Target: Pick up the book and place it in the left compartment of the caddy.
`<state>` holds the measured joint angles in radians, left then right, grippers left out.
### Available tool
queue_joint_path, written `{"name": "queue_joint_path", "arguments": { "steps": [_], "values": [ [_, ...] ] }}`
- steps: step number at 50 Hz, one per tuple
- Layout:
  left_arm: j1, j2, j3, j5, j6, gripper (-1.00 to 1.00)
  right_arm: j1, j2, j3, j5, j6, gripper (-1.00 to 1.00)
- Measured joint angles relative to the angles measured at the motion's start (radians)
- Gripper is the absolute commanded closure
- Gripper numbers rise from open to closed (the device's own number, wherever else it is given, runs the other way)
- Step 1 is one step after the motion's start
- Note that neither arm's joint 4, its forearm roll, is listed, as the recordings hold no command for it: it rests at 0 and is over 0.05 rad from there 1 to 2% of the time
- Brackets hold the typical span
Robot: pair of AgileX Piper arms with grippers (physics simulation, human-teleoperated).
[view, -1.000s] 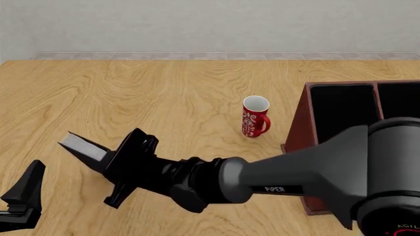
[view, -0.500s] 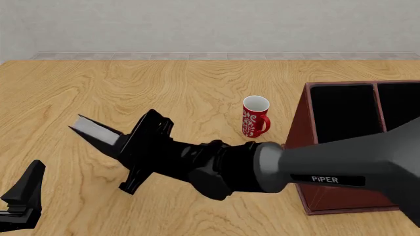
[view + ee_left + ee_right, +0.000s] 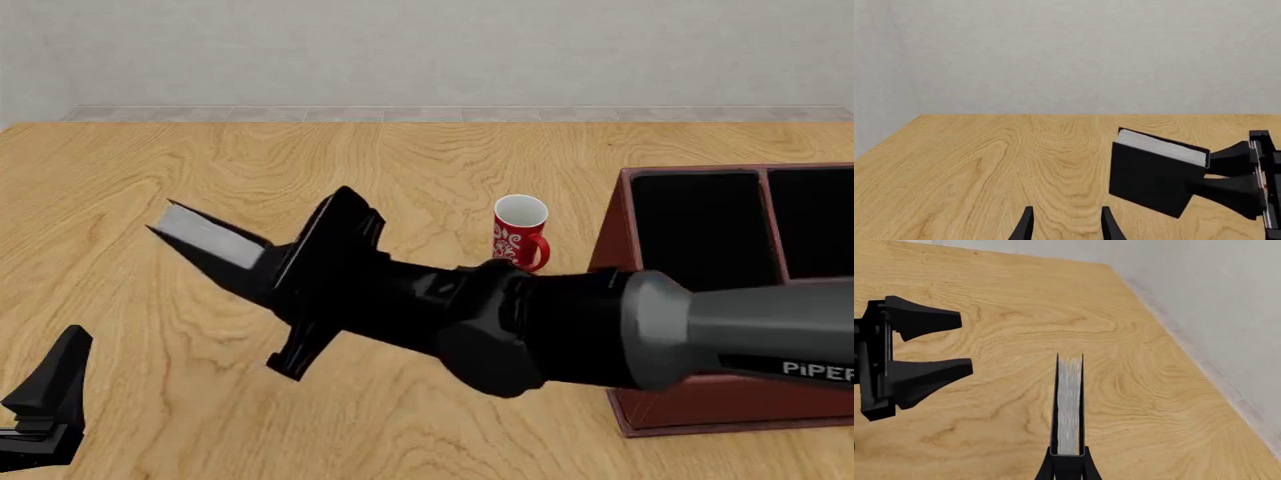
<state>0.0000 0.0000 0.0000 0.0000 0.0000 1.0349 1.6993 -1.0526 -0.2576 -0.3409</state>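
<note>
Since a second ago our right gripper [image 3: 274,268] has carried the book [image 3: 211,240] higher and toward the caddy [image 3: 694,300] — clamped, clear of the table [image 3: 400,170]. Our left gripper [image 3: 47,395] sits parted, partly cut off — caddy's right side runs out of frame

bright, even, shadowless light fills all three rendered views, its source not apparent. the pale wood-grain counter [image 3: 400,170] shows no glare and no cast shadows. edges are crisp throughout, with no blur or edge distortion. the black arm's glossy forearm shell [image 3: 747,335] carries soft highlights.
</note>
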Motion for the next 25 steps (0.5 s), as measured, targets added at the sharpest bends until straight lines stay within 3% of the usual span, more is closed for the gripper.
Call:
{"name": "queue_joint_path", "arguments": {
  "steps": [13,25],
  "values": [
    [0.000,0.000,0.000,0.000,0.000,-1.00,0.000,-0.116,0.050,0.035,-0.008,1.00],
    [0.000,0.000,0.000,0.000,0.000,-1.00,0.004,-0.202,0.049,0.126,-0.038,1.00]
  ]
}}
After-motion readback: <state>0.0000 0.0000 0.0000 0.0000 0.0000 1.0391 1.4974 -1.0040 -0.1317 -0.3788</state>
